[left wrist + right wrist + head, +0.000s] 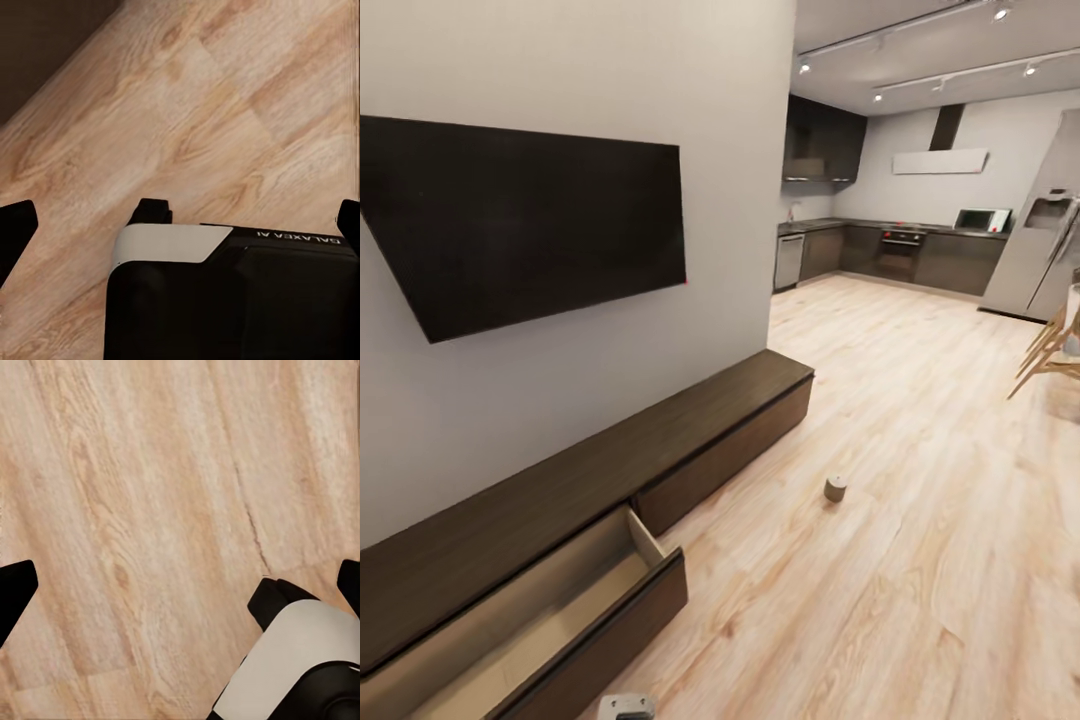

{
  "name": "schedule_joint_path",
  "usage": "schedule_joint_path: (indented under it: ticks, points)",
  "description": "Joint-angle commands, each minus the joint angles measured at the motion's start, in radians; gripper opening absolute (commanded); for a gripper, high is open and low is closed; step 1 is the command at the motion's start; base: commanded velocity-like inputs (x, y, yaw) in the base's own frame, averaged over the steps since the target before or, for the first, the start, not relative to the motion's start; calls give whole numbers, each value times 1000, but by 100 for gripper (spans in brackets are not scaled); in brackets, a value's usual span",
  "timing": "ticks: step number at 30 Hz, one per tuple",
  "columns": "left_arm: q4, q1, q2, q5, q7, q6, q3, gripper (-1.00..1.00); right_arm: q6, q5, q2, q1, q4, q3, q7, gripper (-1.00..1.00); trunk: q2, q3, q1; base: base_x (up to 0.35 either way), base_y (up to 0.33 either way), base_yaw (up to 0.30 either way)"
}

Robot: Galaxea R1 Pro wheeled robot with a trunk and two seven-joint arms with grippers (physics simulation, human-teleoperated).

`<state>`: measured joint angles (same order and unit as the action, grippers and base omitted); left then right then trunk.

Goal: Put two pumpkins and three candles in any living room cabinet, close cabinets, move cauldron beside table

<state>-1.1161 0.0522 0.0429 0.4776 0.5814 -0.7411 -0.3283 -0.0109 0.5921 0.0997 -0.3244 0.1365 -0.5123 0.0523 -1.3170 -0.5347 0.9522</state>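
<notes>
From my head view, the long dark cabinet (660,450) runs under a wall-mounted TV (520,220), its near drawer (550,620) pulled open, and a small grey candle (836,488) stands alone on the wood floor (920,560) nearby. My wrist views instead look down at floorboards past my base, with my left tool (180,225) and right tool (180,585) both spread wide, holding nothing.

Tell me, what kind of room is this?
Probably a home's open living room joined to a kitchen: a big wall TV over a long low cabinet, with an oven and fridge beyond.
</notes>
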Motion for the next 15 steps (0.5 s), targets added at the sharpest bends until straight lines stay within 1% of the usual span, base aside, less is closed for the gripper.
schedule_joint_path:
  ticks: [1,5,7,8,9,11,15]
  points:
    - [2,0,1,0,0,0,0,100,-1,0,0,0,0,0,0,100,0,0,0,281,-123,-289]
    - [6,0,1,-1,0,0,-4,100,-2,-1,0,-1,0,1,0,100,0,0,0,283,-124,-288]
    - [7,0,0,-2,0,1,-25,100,-7,-2,-1,-1,0,2,-1,100,0,0,0,283,-124,-202]
    - [7,0,0,-2,0,1,-30,100,-9,-2,-1,-1,0,2,-1,100,0,0,0,283,-125,-115]
    - [8,0,0,-2,0,1,-46,100,-22,-3,-1,-1,0,3,-1,100,0,-1,0,283,-136,-59]
    - [9,0,0,-2,1,2,-66,100,-41,-5,-2,-1,0,4,-1,100,0,-1,0,283,-166,-31]
    - [10,0,0,-2,1,2,-79,100,-54,-5,-2,-1,0,4,0,100,0,-1,0,274,-208,-11]
